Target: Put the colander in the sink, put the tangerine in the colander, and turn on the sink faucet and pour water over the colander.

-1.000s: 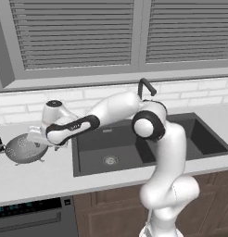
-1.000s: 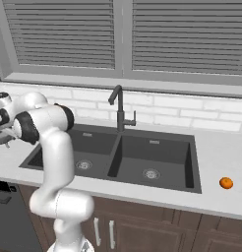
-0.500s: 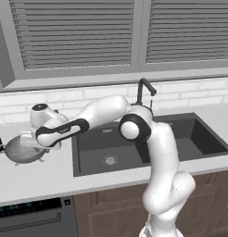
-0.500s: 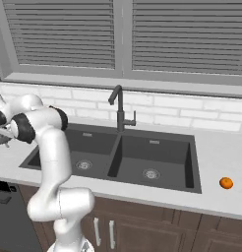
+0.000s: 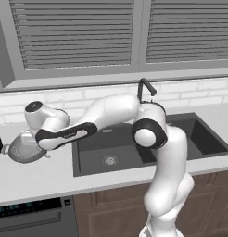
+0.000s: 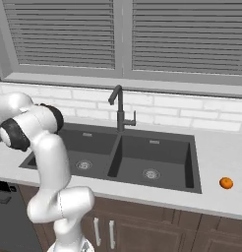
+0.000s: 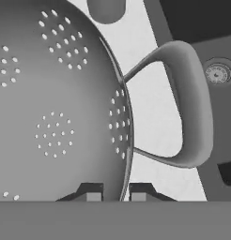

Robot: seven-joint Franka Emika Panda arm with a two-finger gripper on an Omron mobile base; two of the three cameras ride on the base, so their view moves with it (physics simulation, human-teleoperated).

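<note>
Gripper [image 7: 113, 192] clamped thinly on colander [image 7: 56, 117] rim beside loop handle; could tilt and slip free when lifted toward sink [image 7: 202, 28]

Both base views share the sink [image 5: 134, 148]; hand view looks closely downward.

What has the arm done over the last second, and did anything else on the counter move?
The arm swung further left and down over the colander, and the gripper closed onto its rim, one finger inside and one outside. The colander tilted and shifted in the gripper beside the sink; the tangerine stayed put.
</note>
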